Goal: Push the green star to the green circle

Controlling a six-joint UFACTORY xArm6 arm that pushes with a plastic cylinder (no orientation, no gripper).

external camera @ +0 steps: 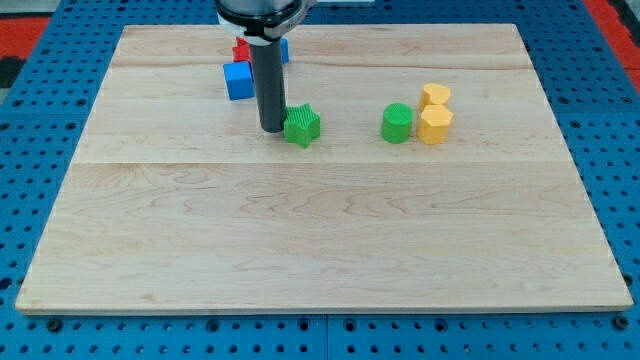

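The green star (302, 125) lies on the wooden board, left of centre in the upper half of the view. The green circle (397, 123) stands to its right, at about the same height, with a gap between them. My tip (272, 129) rests on the board right at the star's left side, touching it or nearly so. The dark rod rises from the tip to the view's top.
Two yellow blocks (435, 123) (435, 96) sit just right of the green circle, the lower one touching or almost touching it. A blue cube (238, 80) lies up-left of my tip. A red block (241, 50) and another blue block (283, 49) lie partly hidden behind the rod.
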